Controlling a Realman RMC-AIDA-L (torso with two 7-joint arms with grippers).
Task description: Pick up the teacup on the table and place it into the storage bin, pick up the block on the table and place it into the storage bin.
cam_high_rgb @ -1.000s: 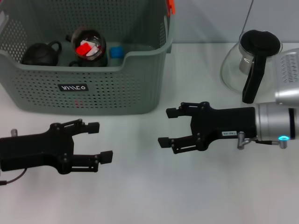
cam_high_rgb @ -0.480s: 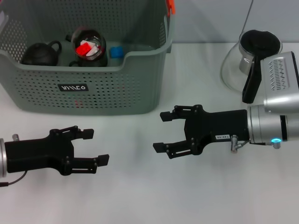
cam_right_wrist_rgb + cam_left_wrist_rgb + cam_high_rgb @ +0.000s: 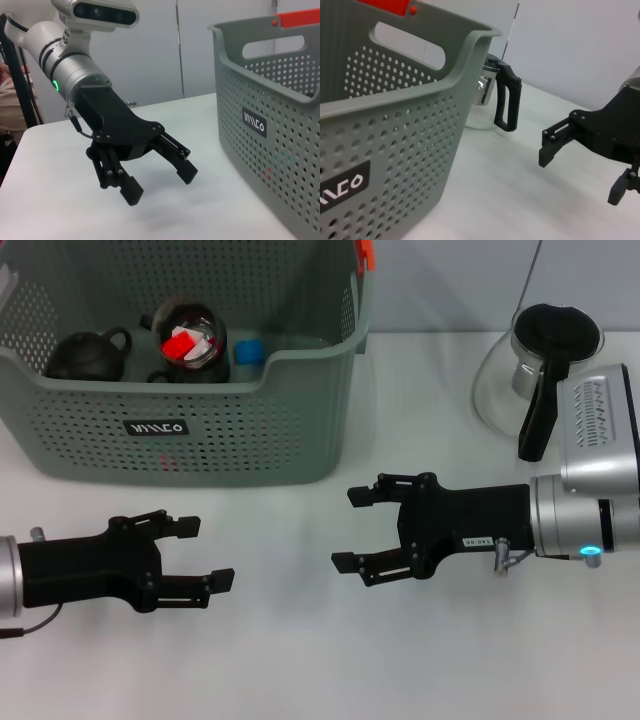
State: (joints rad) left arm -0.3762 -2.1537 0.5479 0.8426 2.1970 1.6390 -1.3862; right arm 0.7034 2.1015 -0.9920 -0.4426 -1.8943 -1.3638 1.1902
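The large grey-green perforated plastic storage bin (image 3: 190, 400) stands at the far left of the white tabletop (image 3: 300, 660), beyond both claws. Inside it lie a dark round teapot (image 3: 85, 355), a dark teacup holding a red block (image 3: 186, 337) and something small and blue (image 3: 247, 350), so the task looks done. The left claw (image 3: 205, 552), open and empty, hovers just before the bin's front wall, nearer it than the right claw (image 3: 352, 530), also open and empty. A glass carafe with black handle (image 3: 540, 380) stands far right.

grey-green perforated storage bin (image 3: 200, 430), upright, holding teacup (image 3: 190, 340)
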